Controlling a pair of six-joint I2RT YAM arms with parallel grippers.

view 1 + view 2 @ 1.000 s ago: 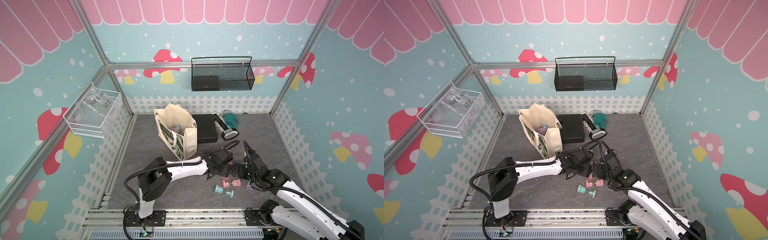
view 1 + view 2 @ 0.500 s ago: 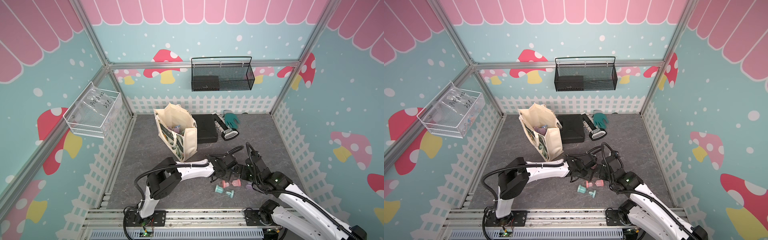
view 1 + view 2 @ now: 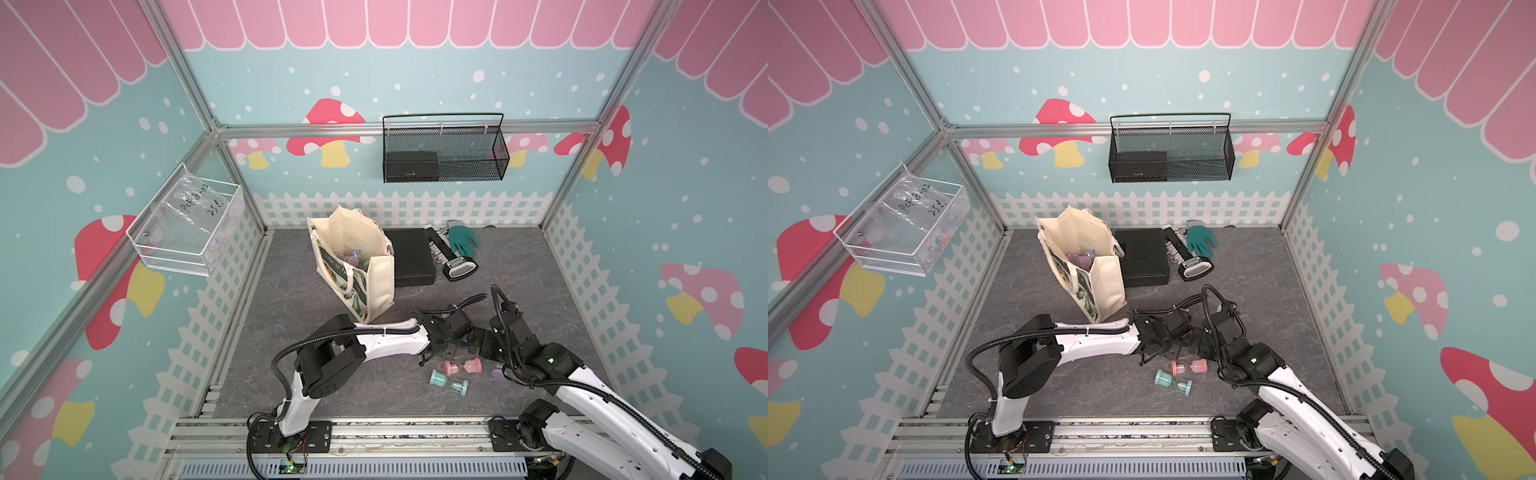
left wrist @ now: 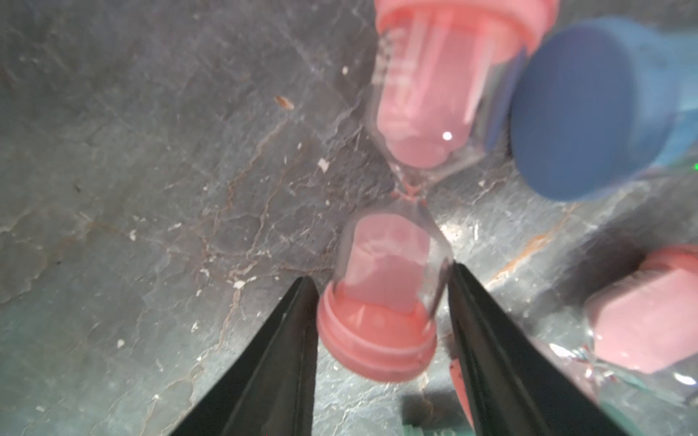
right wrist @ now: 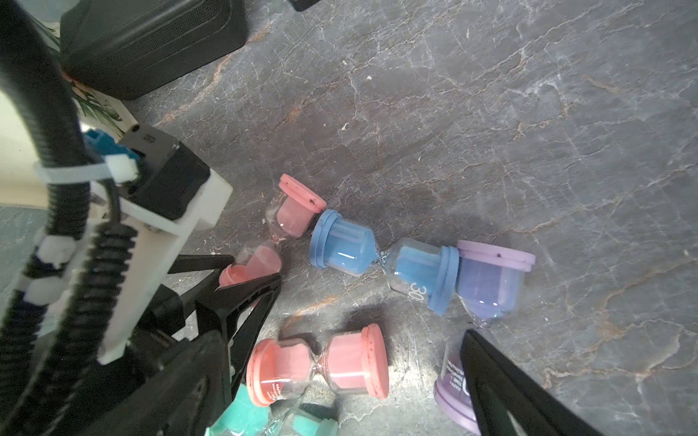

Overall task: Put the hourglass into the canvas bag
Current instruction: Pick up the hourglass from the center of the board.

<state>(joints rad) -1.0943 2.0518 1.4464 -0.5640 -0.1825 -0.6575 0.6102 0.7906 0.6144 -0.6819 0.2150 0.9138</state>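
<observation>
Bench (image 3: 291, 332) was seen mostly bare. Canvas bag (image 3: 380, 286) stood upright and open at the back, on the left arm's side, just beside the black case (image 3: 411, 257). Small coloured items lay inside it.

Left gripper (image 4: 379, 271) was set over the pink hourglass (image 4: 419, 105), which lay on its side on the bench near the front, well apart from the bag. Jaws were placed either side of one bulb, with one touching the glass. A full clamp could not be told.

Right gripper (image 3: 484, 347) was spread wide with nothing held, one jaw beside the purple hourglass (image 5: 491, 283). Blue hourglass (image 5: 343, 245) lay against the pink one's far cap.

Step judged: grasp phase of the pick. Next, the clamp is to be finished, then a clean lift clear of the blue neighbour, then a carry to the bag mouth.

Versus a second back, the left arm had been stretched further into the pile and its jaws narrowed. Right jaws were unchanged. Second pink hourglass (image 5: 351, 362) and teal hourglass (image 3: 449, 382) were unmoved.
</observation>
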